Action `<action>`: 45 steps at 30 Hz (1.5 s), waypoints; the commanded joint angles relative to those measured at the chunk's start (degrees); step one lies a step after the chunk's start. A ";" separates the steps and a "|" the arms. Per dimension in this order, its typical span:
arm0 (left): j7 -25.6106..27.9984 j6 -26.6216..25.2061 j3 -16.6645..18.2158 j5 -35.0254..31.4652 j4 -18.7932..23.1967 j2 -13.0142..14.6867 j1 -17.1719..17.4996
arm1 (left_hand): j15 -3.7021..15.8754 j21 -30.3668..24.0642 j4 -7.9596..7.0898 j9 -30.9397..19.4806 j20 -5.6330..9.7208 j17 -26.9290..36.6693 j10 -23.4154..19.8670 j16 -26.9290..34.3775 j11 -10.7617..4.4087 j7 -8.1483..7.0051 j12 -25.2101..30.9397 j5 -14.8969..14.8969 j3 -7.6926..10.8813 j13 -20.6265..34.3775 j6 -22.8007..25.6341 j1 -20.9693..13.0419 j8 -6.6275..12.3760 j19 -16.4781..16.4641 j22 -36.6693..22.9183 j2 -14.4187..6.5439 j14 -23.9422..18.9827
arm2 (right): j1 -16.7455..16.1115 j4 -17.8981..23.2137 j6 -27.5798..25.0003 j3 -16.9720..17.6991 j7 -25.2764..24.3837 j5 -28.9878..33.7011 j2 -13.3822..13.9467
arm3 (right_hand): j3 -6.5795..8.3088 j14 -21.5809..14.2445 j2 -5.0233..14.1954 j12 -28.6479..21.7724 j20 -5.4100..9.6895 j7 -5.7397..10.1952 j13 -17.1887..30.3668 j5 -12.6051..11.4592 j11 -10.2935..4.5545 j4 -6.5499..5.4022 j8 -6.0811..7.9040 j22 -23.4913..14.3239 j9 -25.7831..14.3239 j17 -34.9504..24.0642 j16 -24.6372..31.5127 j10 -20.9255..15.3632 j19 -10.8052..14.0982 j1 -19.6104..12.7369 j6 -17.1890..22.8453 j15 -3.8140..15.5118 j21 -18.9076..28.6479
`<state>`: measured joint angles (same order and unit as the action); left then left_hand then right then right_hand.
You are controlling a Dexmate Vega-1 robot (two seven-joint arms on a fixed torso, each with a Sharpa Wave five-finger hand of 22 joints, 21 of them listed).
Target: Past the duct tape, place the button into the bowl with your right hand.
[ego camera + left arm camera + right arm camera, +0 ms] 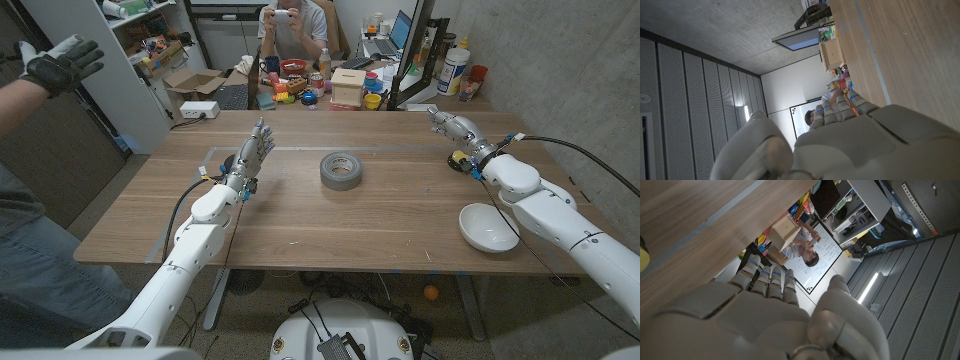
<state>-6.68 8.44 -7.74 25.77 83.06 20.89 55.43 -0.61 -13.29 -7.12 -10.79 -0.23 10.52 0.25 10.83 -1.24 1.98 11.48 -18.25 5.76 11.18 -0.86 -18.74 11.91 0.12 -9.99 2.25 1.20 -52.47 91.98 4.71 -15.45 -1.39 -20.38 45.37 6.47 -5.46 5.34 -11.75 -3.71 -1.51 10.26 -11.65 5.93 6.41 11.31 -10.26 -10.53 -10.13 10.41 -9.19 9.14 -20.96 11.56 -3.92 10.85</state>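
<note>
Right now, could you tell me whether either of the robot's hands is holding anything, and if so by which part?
Nothing is held. The left hand is raised with fingers apart. The right hand is open too; the yellow button lies on the table beside its wrist.

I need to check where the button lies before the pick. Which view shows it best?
The head view: the yellow button lies on the table beside the right hand, at its wrist, beyond the white bowl. The right wrist view catches a yellow sliver at the picture's edge, probably the button. The left wrist view shows table, not the button.
</note>
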 commanded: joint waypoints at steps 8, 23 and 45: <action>0.74 0.02 -0.05 -0.13 0.88 0.03 0.86 | 0.04 0.12 -0.09 -0.19 -0.29 0.30 0.03 0.09 -0.06 -0.04 0.39 -0.37 -0.58 0.10 0.65 -0.37 0.20 -0.11 -0.32 -0.56 0.34 | -1.57 6.94 -7.86 0.34 -4.06 11.40 7.24 | 0.52 1.42 -0.18 0.04 -1.12 0.87 0.29 0.19 -0.59 1.30 0.07 -0.12 -0.25 -0.11 -0.39 0.02 -0.66 -2.17 0.21 0.27 -0.19; 1.48 0.13 -0.05 -0.21 1.84 0.20 1.64 | 0.06 0.36 -0.04 -0.21 -0.88 0.31 0.02 0.13 -0.13 -0.16 0.40 -0.48 -0.77 0.07 1.09 -0.44 0.26 -0.05 -0.35 -0.73 0.30 | -0.71 11.27 -15.99 -1.62 -3.68 22.59 10.36 | 0.42 3.57 -1.51 0.18 -6.02 2.01 0.36 0.37 -1.52 2.09 0.10 -0.13 -0.31 -0.15 -0.37 1.07 -1.90 -3.65 0.54 -0.86 -0.10; 2.58 -0.12 0.13 0.02 3.74 0.75 3.30 | 0.03 0.71 0.01 -0.25 -2.72 0.32 -0.03 0.13 -0.04 -0.57 0.43 -0.61 -1.07 0.07 1.30 -0.51 0.19 0.17 -0.40 -0.96 0.37 | 3.26 12.73 -24.55 -4.71 4.48 34.09 13.22 | 0.39 5.58 -3.61 0.80 -8.65 3.94 0.56 -0.76 -1.78 3.00 -0.47 -0.22 -0.45 -0.20 -0.06 5.09 -1.18 -6.61 -1.96 -4.57 0.57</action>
<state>-4.80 8.56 -7.76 25.65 85.79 21.34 57.83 -0.61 -12.69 -6.93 -10.78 -2.19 10.52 0.25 10.83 -1.23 1.52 11.48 -18.46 5.11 11.20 0.33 -19.27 11.91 0.21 -10.28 1.71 1.19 -51.49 104.26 -15.70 -18.37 -1.26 7.58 57.15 6.88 0.00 1.71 -10.97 -12.38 1.96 10.54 -11.89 4.15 8.79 10.92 -10.26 -10.80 -10.15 10.14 -4.63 7.23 -26.56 10.12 -8.01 10.86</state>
